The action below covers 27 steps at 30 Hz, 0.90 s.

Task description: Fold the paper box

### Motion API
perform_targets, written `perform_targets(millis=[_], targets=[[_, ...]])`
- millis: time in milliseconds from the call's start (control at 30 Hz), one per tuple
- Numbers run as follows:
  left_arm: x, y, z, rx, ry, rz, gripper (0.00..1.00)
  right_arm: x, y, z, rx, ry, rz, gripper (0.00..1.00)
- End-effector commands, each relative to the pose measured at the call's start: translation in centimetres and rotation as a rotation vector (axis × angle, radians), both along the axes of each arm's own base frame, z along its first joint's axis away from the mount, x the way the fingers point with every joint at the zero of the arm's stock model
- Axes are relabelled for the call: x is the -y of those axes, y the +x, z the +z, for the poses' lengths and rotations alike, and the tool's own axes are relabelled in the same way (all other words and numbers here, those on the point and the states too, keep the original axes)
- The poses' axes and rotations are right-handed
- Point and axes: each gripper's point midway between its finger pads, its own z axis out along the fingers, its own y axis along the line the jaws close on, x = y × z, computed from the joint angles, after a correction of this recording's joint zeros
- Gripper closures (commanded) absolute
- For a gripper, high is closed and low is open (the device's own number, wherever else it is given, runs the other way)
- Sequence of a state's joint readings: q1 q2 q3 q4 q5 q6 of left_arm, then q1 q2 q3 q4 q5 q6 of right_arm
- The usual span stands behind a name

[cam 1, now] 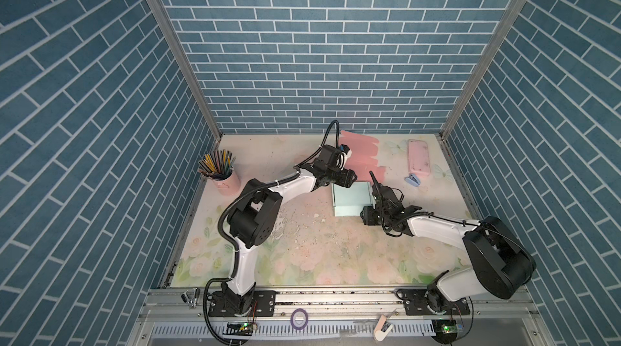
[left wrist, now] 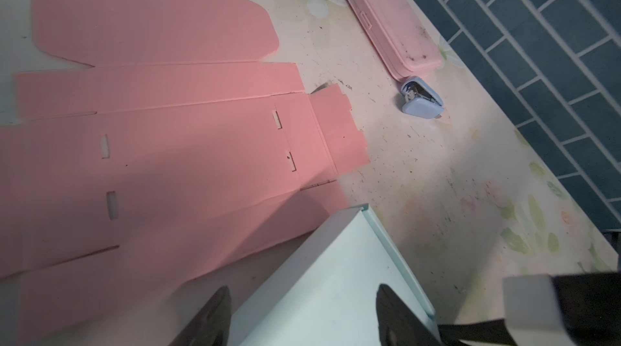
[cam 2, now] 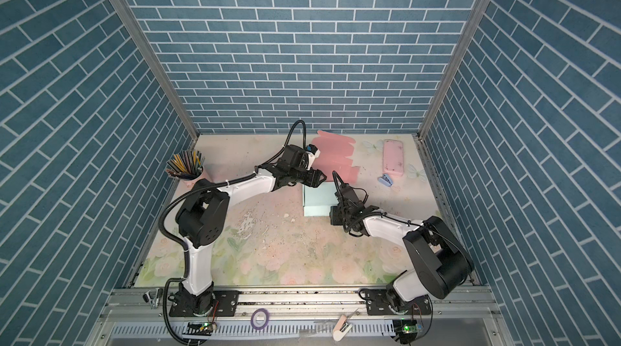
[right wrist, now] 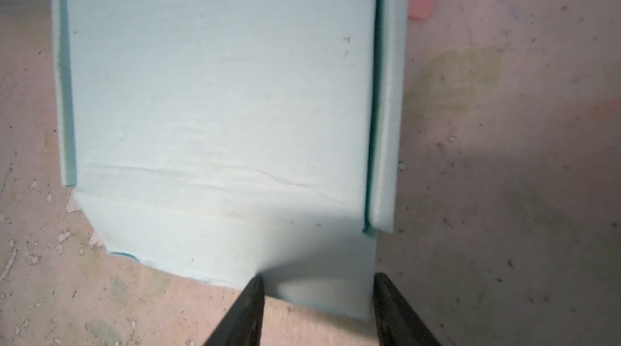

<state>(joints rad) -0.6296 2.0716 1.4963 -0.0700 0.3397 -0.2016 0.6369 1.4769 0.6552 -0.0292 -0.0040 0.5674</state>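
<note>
A pink flat blank (left wrist: 151, 132) lay unfolded just beyond the left gripper (left wrist: 302, 314), whose jaws stood apart over a far corner of the mint paper box (cam 1: 351, 198), clamping nothing. The box appeared largely formed, walls up and lid down. Its front flap (right wrist: 235, 243) sloped down from the lid at the right gripper (right wrist: 319, 307), jaws parted and empty, so tucking seemed outstanding.
</note>
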Motion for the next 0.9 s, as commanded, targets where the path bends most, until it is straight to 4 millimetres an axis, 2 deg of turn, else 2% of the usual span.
perform_targets(millis=[0, 200, 400, 700, 867], targets=[[-0.5, -0.9, -3.9, -0.071, 0.085, -0.053, 0.31, -0.3, 0.7, 0.2, 0.012, -0.012, 0.015, 0.47], [-0.2, -2.1, -6.3, -0.116, 0.067, -0.084, 0.30, -0.2, 1.1, -0.3, 0.009, -0.027, 0.022, 0.47], [0.0, -3.3, -7.7, -0.147, 0.041, -0.121, 0.32, -0.1, 1.9, -0.9, 0.011, -0.063, 0.030, 0.51], [-0.1, -4.1, -8.0, -0.162, 0.028, -0.140, 0.35, 1.8, 3.8, -1.8, 0.034, -0.211, 0.001, 0.52], [-0.1, -5.1, -7.8, -0.184, 0.017, -0.143, 0.36, 2.8, 4.6, -1.6, 0.050, -0.201, -0.062, 0.51]])
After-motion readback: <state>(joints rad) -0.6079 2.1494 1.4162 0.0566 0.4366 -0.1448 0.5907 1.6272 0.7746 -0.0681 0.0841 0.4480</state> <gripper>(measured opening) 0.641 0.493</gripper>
